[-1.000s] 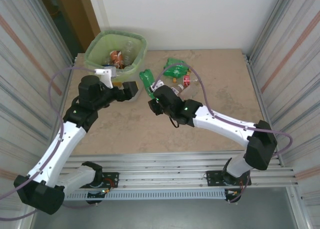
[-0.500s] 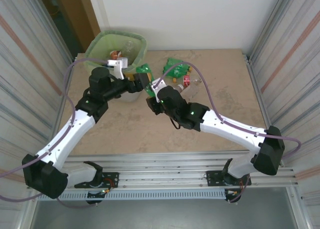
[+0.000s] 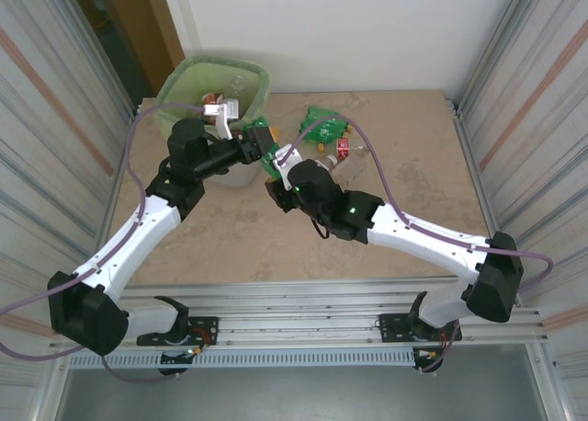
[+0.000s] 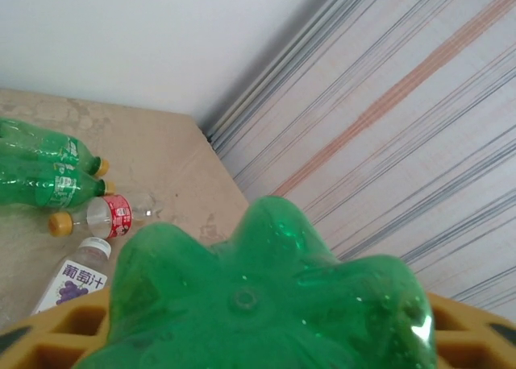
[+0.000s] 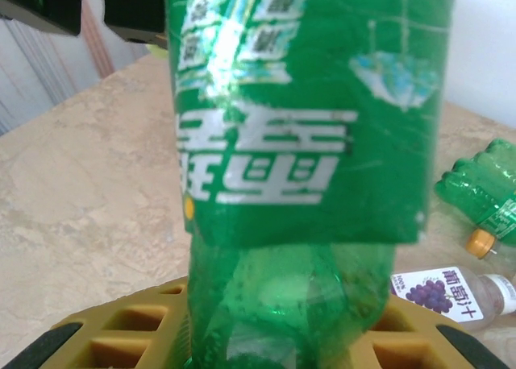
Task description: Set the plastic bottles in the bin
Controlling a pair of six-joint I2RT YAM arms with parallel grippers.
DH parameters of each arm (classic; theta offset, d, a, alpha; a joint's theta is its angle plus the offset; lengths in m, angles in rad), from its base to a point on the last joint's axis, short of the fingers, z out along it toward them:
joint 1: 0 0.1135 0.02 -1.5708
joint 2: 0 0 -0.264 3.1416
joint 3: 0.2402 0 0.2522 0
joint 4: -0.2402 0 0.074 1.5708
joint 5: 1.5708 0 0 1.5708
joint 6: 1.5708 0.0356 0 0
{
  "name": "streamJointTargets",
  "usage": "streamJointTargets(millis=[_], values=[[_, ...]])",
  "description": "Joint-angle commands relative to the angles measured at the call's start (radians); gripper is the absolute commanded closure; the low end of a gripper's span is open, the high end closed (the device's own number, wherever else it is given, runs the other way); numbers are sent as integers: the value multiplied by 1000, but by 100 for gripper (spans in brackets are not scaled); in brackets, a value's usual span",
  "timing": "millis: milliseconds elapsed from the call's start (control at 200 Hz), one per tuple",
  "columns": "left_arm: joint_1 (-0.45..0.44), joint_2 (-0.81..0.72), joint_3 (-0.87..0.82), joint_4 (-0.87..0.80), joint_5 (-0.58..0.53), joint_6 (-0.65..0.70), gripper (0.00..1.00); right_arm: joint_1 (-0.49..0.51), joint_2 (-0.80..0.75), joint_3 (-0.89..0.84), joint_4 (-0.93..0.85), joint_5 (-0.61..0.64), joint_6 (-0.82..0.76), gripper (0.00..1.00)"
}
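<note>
One green plastic bottle (image 3: 267, 156) hangs above the table between both grippers, just right of the bin (image 3: 184, 77). My right gripper (image 3: 281, 171) is shut on its neck end; in the right wrist view the labelled body (image 5: 306, 143) rises from the yellow fingers (image 5: 121, 330). My left gripper (image 3: 254, 146) has its jaws against the bottle's other end, and the lobed base (image 4: 266, 296) sits between its yellow fingers (image 4: 56, 337). The bin is whitish with a green liner and holds a few bottles (image 3: 214, 100).
On the table behind the grippers lie two green bottles (image 3: 322, 125), a clear red-labelled one (image 3: 342, 147) and a purple-labelled one (image 4: 76, 276). Striped curtains flank the table on both sides. The near half of the tabletop (image 3: 230, 237) is bare.
The left arm swung right, away from the bin, to the green bottle held up by the right gripper, and its jaws closed on the bottle's base. The right arm rose a little.
</note>
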Motion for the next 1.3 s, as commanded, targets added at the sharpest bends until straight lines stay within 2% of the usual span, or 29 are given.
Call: streamJointTargets(millis=[0,65,165,321,356,376,691,947,1087,1292], values=[[-1,7,38,39,12,14,62,4,-49,-3,45,13,-19,72],[-1,13,57,29,5,30,67,3,-52,-5,43,20,-17,63],[5,25,112,-10,-9,77,69,3,-67,-14,42,39,-12,42],[38,56,220,-42,-30,142,69,4,-107,-47,47,71,-5,15],[50,66,249,-47,-31,158,69,3,-118,-58,49,80,-3,8],[58,72,265,-51,-34,166,69,2,-125,-63,50,86,0,0],[191,192,515,-127,-118,341,69,-18,-233,-142,26,184,83,2],[289,325,679,-273,-180,453,68,-92,-308,-191,-25,222,208,2],[304,375,704,-363,-231,505,64,-148,-329,-200,-81,229,289,2],[323,424,691,-412,-263,506,60,-221,-332,-201,-162,220,388,3]])
